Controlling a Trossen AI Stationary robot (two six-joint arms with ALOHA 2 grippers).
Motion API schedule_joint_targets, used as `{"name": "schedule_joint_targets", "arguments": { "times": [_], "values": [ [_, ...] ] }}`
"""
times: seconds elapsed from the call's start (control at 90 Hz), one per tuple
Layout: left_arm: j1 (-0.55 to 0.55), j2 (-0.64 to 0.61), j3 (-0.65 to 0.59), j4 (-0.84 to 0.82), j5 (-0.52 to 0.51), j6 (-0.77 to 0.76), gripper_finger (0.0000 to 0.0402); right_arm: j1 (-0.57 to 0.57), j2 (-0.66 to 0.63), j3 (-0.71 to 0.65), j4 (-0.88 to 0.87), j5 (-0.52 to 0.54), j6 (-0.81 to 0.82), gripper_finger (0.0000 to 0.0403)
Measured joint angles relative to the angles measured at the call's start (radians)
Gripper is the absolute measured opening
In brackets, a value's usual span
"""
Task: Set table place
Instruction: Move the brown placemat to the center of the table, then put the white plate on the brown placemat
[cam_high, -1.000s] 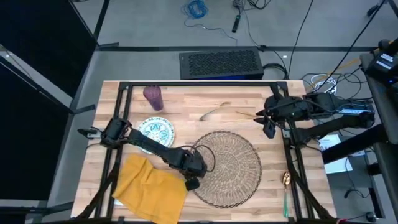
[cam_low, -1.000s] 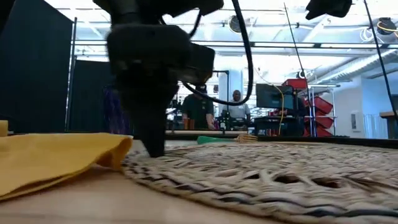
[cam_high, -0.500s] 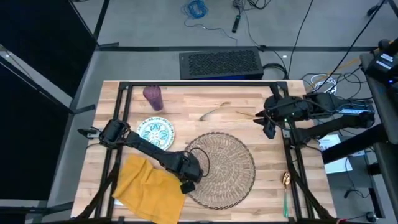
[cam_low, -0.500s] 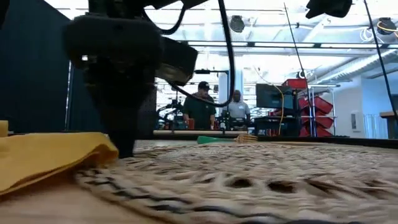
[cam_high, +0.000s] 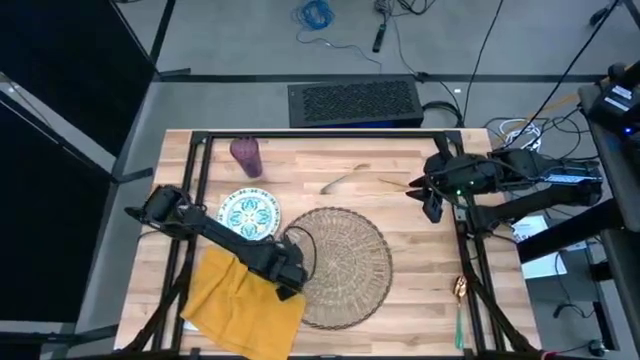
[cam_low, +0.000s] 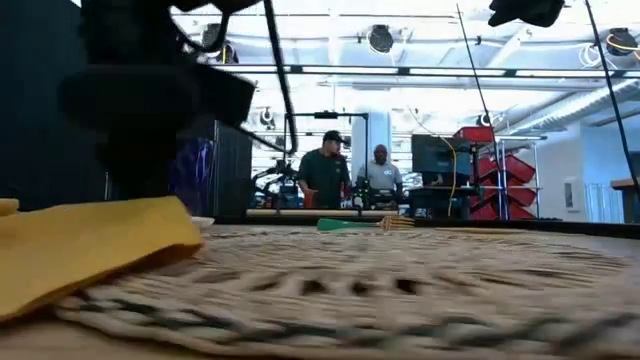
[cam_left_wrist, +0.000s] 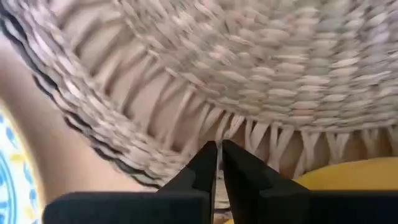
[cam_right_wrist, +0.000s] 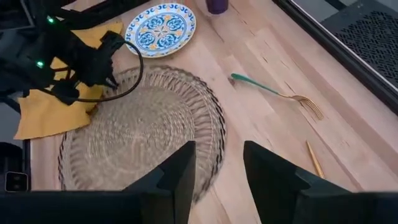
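Dragged leftward since a second earlier, the woven mat (cam_high: 335, 267) lay mid-desk beside the napkin (cam_high: 243, 300), its rim pinched in the left pincer (cam_high: 287, 287), nearing its place.

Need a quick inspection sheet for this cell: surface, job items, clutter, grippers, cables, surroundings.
Surface: light wooden table, black frame.
Job items: round woven straw mat mid-table, its edge meeting the yellow cloth napkin; blue-green patterned white plate bare, beside the mat; purple tumbler upright at the far edge; teal-handled gold fork and gold spoon off the mat.
Clutter: nothing seen.
Grippers: left gripper shut on the mat's rim; right gripper open, raised at the table's right side.
Cables: black cable loop on the left arm; cords on the floor.
Surroundings: two people standing in the room behind.
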Motion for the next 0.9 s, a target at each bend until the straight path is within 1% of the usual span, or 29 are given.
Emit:
{"name": "schedule_joint_targets", "arguments": {
  "times": [0.056, 0.1, 0.267, 0.344, 0.433, 0.522, 0.6, 0.644, 0.744, 0.822, 0.9],
  "values": [
    [0.000, -0.021, 0.003, 0.022, -0.028, 0.010, 0.0012, 0.000, 0.000, 0.000, 0.002, 0.000, -0.002, 0.0123],
    [-0.001, -0.048, 0.007, 0.022, -0.070, 0.011, 0.0012, 0.000, 0.000, 0.000, 0.007, 0.000, -0.005, 0.0123],
    [0.004, -0.195, 0.014, 0.018, -0.223, 0.015, 0.0014, 0.000, 0.000, 0.000, 0.013, 0.000, -0.008, 0.0123],
    [0.011, -0.262, 0.014, -0.010, -0.295, 0.015, 0.0014, 0.000, 0.000, 0.000, 0.013, 0.000, -0.009, 0.0123],
    [0.015, -0.348, 0.013, -0.070, -0.421, -0.006, 0.0014, 0.000, 0.003, 0.000, 0.013, 0.001, -0.013, 0.0123],
    [0.016, -0.445, -0.027, -0.105, -0.555, -0.059, 0.0014, 0.001, 0.017, -0.002, 0.017, 0.001, -0.017, 0.0123],
    [0.016, -0.540, -0.097, -0.103, -0.615, -0.122, 0.0014, 0.014, 0.023, -0.034, 0.048, 0.003, -0.036, 0.0123],
    [0.016, -0.597, -0.150, -0.094, -0.632, -0.175, 0.0014, 0.024, 0.024, -0.063, 0.086, 0.003, -0.057, 0.0123],
    [0.016, -0.736, -0.292, -0.067, -0.635, -0.304, 0.0014, 0.036, 0.016, -0.126, 0.167, -0.001, -0.077, 0.0123],
    [0.016, -0.842, -0.400, -0.018, -0.597, -0.393, 0.0014, 0.037, 0.004, -0.169, 0.225, 0.000, -0.077, 0.0123],
    [0.016, -0.931, -0.476, -0.006, -0.546, -0.472, 0.0014, 0.037, -0.010, -0.209, 0.271, 0.000, -0.077, 0.0123]
  ]
}}
